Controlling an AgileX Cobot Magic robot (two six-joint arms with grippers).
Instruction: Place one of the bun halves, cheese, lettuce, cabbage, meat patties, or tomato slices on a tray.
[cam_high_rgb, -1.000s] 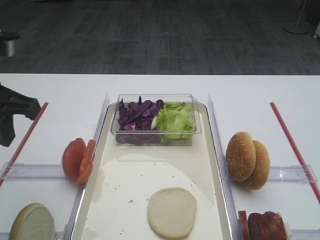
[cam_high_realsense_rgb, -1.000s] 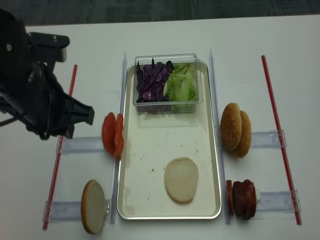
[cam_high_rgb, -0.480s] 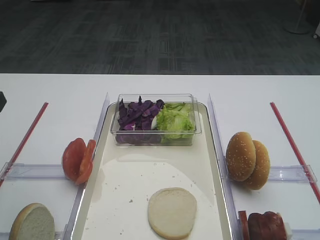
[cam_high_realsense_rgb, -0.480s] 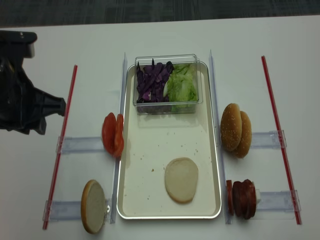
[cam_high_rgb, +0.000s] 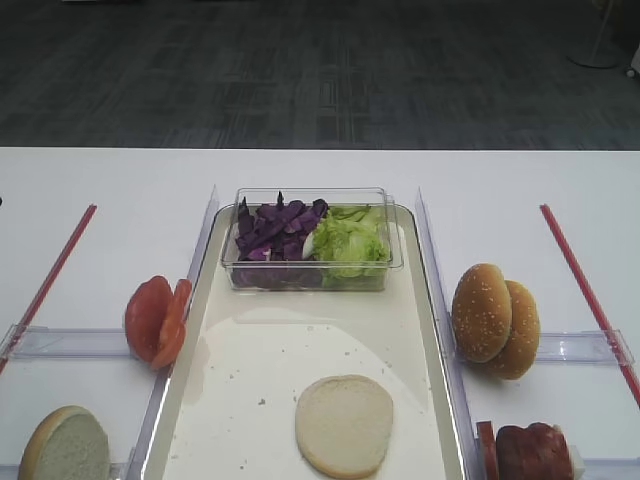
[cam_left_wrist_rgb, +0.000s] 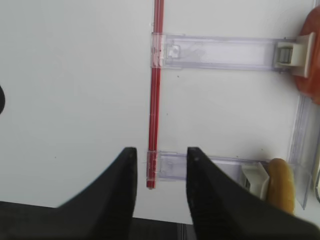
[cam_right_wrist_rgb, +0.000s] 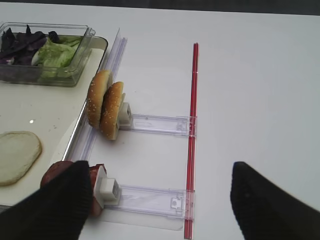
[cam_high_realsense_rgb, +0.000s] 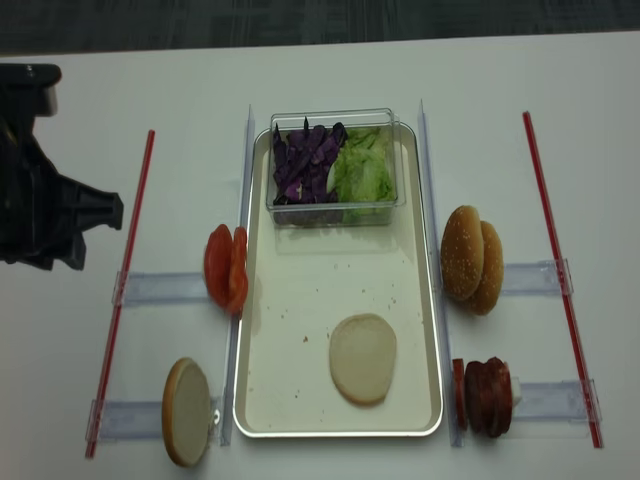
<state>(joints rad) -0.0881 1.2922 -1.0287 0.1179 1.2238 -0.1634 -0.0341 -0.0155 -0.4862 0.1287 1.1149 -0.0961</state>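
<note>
White table carries tray holding one bun half; no legible writing. Left gripper and right gripper stand open, empty.

On tray: one bun half near front, tub at back holding cabbage left, lettuce right. Left of tray: tomato slices, second bun half in front. Right of tray: sesame buns, meat patties in front
</note>
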